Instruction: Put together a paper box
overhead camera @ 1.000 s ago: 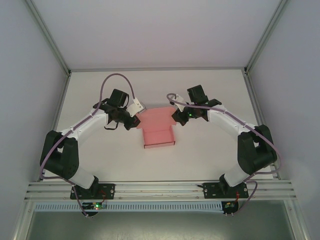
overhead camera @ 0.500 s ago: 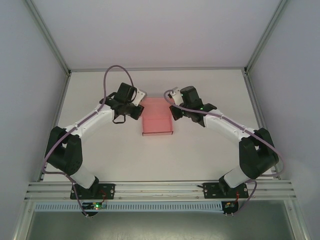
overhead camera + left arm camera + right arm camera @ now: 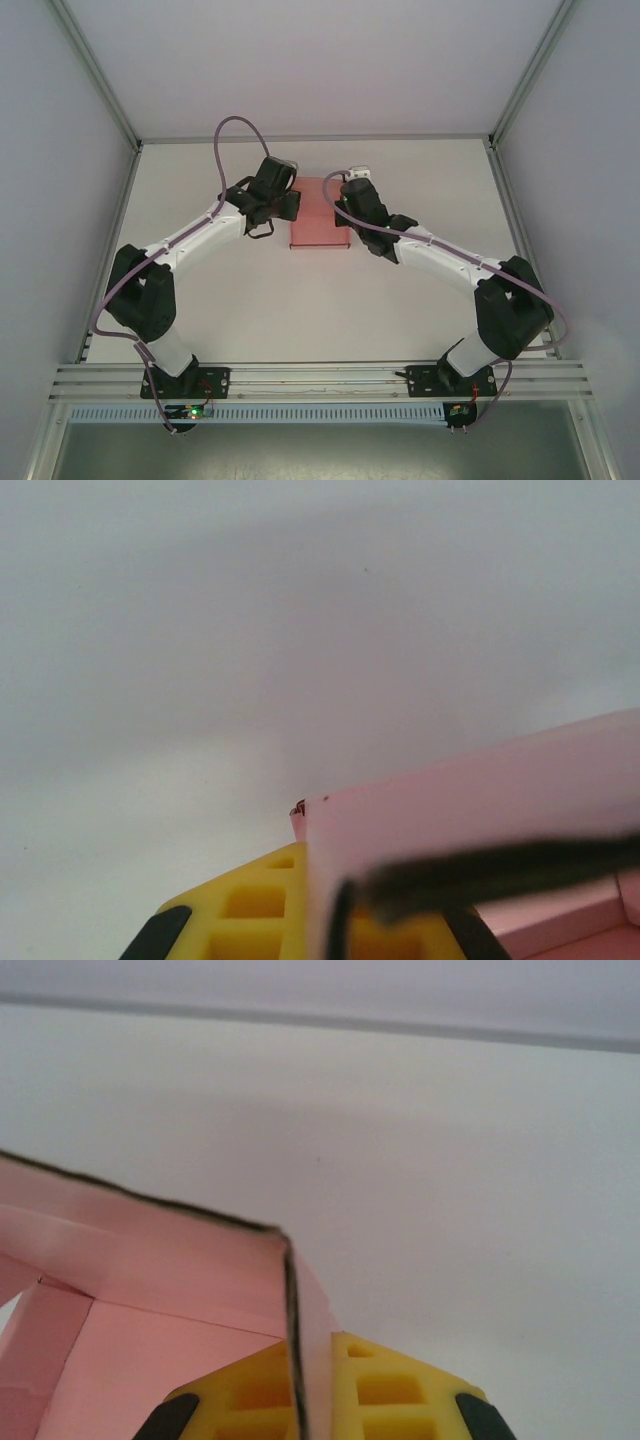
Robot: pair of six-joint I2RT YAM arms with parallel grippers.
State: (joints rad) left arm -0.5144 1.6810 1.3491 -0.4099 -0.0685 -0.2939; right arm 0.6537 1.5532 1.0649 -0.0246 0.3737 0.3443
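Observation:
The pink paper box [image 3: 320, 215] is up in the air above the white table, far of centre, held between both arms. My left gripper [image 3: 291, 206] is at the box's left wall and my right gripper [image 3: 346, 207] is at its right wall. In the left wrist view the yellow fingers [image 3: 255, 905] clamp an upright pink wall [image 3: 480, 790], with my left gripper [image 3: 318, 885] shut on it. In the right wrist view my right gripper [image 3: 312, 1365] is shut on a pink side wall [image 3: 150, 1250] at a folded corner, and the box floor shows at the lower left.
The white table [image 3: 420, 320] is ringed by grey enclosure walls, with a metal frame rail [image 3: 320, 378] along the near edge. Purple cables loop over both arms. Bare table lies in front of the box and to both sides.
Both grippers have moved toward the back of the table, closing in on each other. The pink card went from a spread sheet with flaps out to a narrower box with walls up.

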